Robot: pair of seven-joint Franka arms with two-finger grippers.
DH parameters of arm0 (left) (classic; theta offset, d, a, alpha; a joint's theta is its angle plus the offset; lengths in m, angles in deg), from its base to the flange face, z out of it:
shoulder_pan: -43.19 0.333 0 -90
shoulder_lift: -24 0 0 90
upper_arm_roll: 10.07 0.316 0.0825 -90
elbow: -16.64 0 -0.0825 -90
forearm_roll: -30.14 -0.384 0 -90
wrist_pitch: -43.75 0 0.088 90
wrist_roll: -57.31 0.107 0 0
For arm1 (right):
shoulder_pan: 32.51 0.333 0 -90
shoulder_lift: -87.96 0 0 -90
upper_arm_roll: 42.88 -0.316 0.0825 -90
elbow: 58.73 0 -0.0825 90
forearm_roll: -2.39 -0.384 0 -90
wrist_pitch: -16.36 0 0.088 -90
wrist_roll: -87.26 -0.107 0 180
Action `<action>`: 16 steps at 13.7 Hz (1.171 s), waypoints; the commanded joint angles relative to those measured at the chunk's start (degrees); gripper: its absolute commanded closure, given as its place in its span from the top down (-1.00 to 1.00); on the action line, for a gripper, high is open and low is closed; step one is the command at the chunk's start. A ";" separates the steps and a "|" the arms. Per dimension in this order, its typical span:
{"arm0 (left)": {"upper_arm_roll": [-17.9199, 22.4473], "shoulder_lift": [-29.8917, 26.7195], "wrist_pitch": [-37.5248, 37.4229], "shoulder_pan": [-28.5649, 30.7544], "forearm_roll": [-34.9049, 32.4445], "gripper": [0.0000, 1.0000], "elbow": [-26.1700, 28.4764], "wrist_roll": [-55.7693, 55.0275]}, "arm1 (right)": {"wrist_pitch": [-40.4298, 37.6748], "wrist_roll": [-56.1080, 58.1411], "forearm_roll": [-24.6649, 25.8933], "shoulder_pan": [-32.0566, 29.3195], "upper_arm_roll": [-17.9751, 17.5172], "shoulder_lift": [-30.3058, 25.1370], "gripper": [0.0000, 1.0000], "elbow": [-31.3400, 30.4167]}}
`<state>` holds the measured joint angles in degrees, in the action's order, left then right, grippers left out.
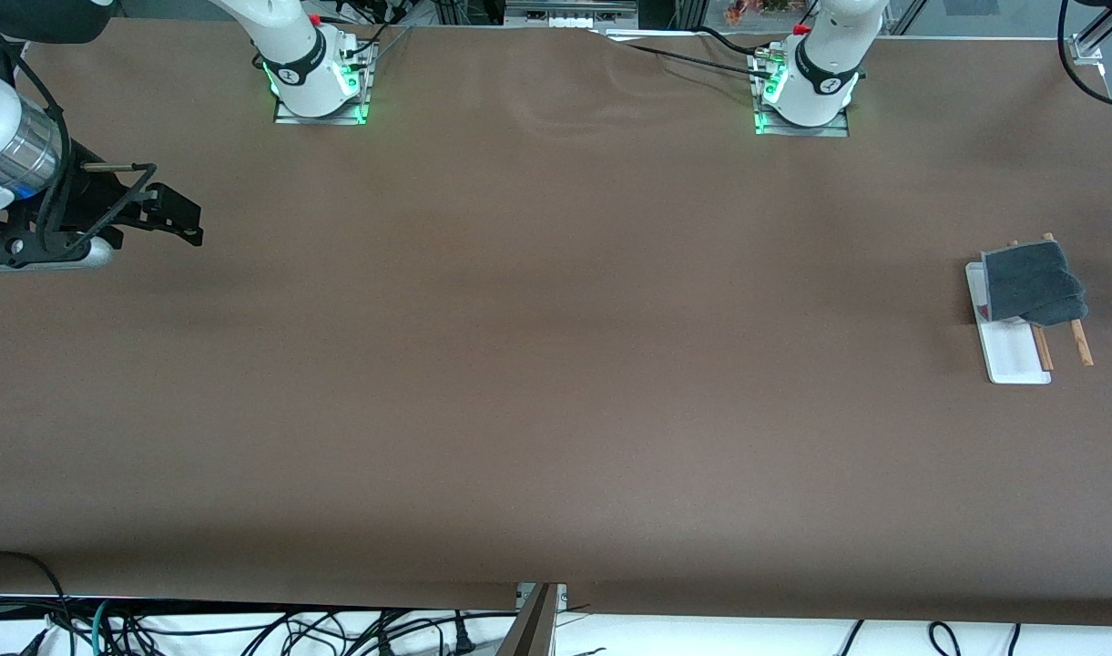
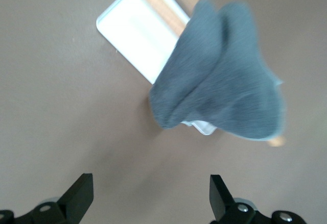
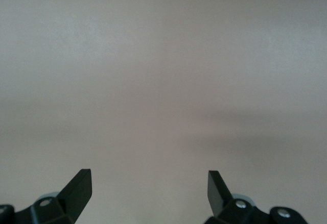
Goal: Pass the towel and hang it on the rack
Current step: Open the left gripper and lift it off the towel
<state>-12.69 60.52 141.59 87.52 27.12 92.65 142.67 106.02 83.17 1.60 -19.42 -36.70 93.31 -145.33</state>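
Towel (image 1: 1034,284) draped on rack (image 1: 1011,351), brown table (image 1: 556,364).

Brown table (image 1: 537,364) fills view; tangled black cables (image 1: 246,629) along white floor strip at near edge

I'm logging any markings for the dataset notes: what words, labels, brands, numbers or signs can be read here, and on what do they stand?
No text can be read in any view.
Towel: no label or tag shows.
Rack: plain white base, no marking.
Dark bands round the arms near their bases: each has a small white mark, too small to read.
Left gripper and right gripper: plain black fingers, no marking.
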 commanded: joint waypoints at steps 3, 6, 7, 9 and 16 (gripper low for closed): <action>-0.02 -11.27 -8.54 -6.86 1.18 1.00 1.06 -10.45 | -0.89 -0.04 0.53 -0.35 -0.55 0.36 1.00 1.27; -0.11 -15.59 -14.68 -13.89 1.35 1.00 1.06 -22.48 | -0.81 -0.04 0.62 -0.35 -0.55 0.36 1.00 1.27; -0.11 -16.73 -15.92 -16.61 1.44 1.00 1.06 -26.34 | -0.89 -0.04 0.54 -0.35 -0.55 0.36 1.00 1.27; -0.19 -18.76 -16.63 -22.59 1.44 1.00 1.06 -35.21 | -0.89 -0.04 0.45 -0.35 -0.55 0.36 1.00 1.27; -0.28 -27.00 -10.25 -39.04 4.68 1.00 9.20 -75.13 | -0.89 -0.04 0.45 -0.35 -0.55 0.36 1.00 1.27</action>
<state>-14.16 39.07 126.58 50.36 29.38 94.61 73.80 105.98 83.17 1.60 -19.42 -36.82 93.34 -145.30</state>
